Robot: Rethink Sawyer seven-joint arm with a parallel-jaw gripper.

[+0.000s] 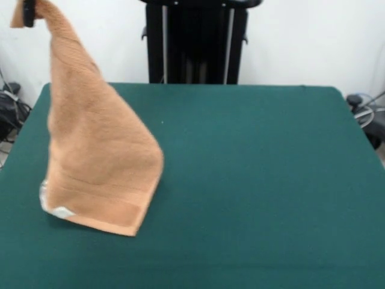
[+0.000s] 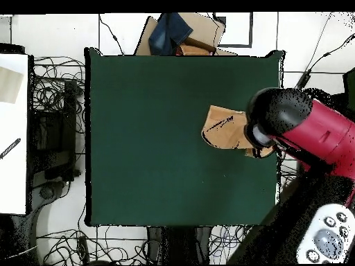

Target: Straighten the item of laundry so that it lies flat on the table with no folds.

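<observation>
At upper left, gripper (image 1: 28, 13) clamps towel (image 1: 96, 156) by one corner, lifted; next, drag it flat across table (image 1: 271, 180).

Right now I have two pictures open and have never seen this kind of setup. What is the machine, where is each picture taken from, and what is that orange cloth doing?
The machine is a red and black robot arm that works at a table covered in dark green cloth. One picture looks across the table from the front; the other looks straight down from above. The orange-tan towel is held up by one corner at the top left of the front view, where the gripper pinches it. The towel hangs down in a cone shape, and its bottom edge, with a white tag, rests on the table. From above, the arm hides part of the towel.
</observation>
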